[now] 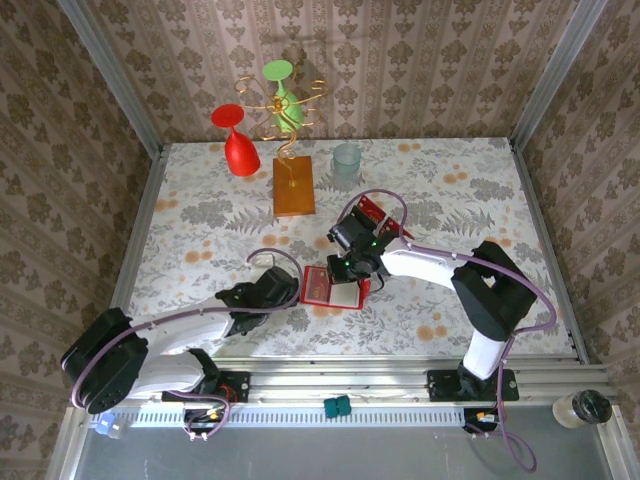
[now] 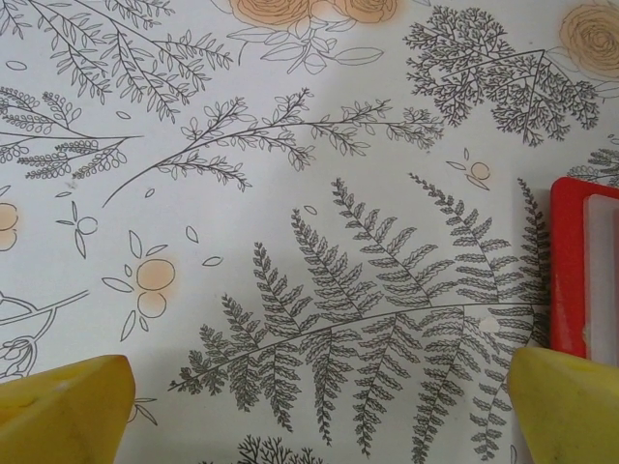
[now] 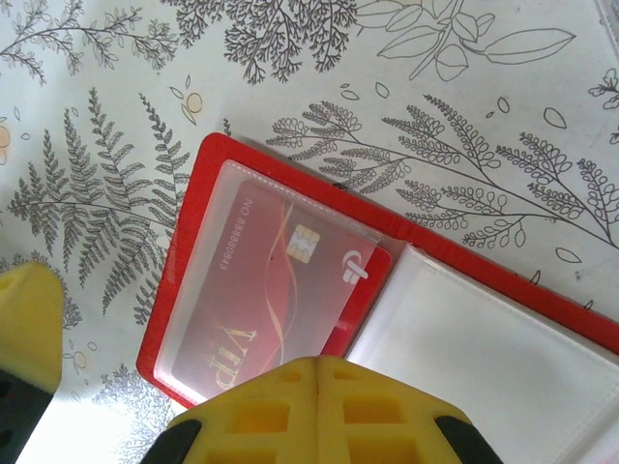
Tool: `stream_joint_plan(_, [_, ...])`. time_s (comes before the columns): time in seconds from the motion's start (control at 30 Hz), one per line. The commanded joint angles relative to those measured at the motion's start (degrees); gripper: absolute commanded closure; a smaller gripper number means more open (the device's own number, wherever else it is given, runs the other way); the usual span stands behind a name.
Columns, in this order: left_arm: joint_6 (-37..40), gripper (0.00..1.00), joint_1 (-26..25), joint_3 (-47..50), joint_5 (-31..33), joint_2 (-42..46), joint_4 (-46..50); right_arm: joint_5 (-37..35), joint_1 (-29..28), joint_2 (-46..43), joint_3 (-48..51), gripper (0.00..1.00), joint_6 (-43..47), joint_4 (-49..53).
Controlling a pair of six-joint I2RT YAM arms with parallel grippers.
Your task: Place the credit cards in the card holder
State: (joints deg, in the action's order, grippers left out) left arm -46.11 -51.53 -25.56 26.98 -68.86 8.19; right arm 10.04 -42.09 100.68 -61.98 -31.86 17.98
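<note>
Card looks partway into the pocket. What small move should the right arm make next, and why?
Probably nudge the card deeper with the shut right gripper: its logo corner pokes past the edge of the clear pocket in the open card holder. The open left gripper hovers beside the card holder and could steady it.

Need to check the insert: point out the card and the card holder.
card point(image 3: 271, 290): right wrist view, on its face under the clear pocket.
card holder point(image 3: 484, 338): right wrist view, on its white right-hand pocket.
</note>
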Motion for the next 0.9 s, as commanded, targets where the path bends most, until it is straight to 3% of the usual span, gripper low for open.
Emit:
stream_joint_plan(0.0, [2.2,0.0,0.6,-0.6,-1.4,-1.8,0.7,-0.2,0.1,2.3,-0.1,0.99,-0.2,-0.2])
stream_joint_plan(0.87, [2.0,0.0,-0.3,-2.1,-4.3,-11.8,-3.3,3.0,-0.4,9.2,-4.1,1.0,0.4,0.4])
